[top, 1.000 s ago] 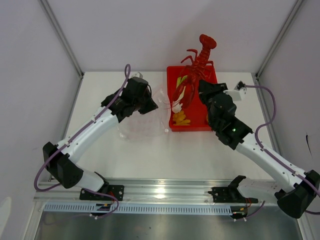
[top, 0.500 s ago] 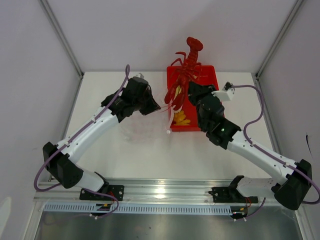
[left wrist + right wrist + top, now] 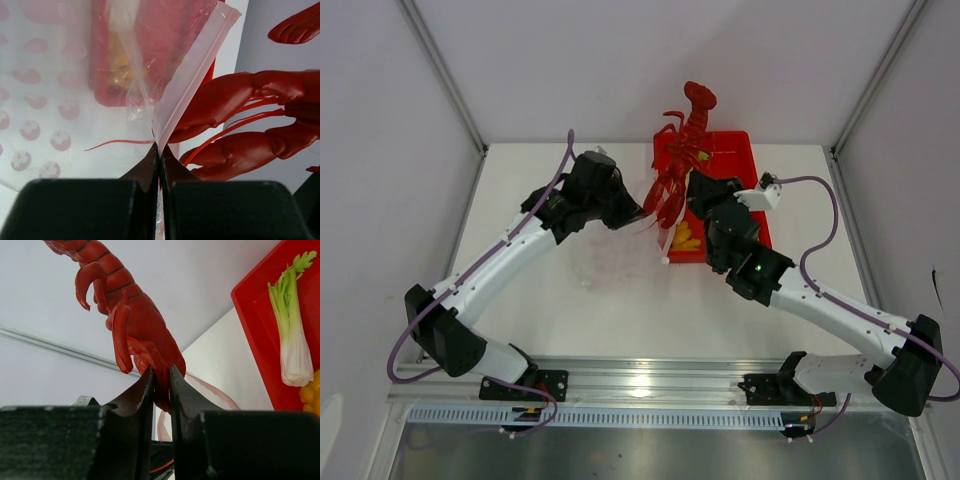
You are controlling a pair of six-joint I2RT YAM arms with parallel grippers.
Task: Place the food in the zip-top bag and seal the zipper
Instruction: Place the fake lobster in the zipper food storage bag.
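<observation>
Your right gripper [image 3: 161,371], clamped on the lobster [image 3: 135,315], has carried it beside your left gripper [image 3: 159,149] (pinching the zipper [image 3: 192,80] of the zip-top bag [image 3: 45,90]); insertion nears.

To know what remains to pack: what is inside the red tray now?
A green-and-white stalk and yellow pieces lie in the red tray. In the top view, the right arm covers its near right part.

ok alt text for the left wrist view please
The left gripper, shut, pinches the zipper strip of the clear pink-dotted zip-top bag. A red lobster hangs claws-first just right of it, outside the bag.
</observation>
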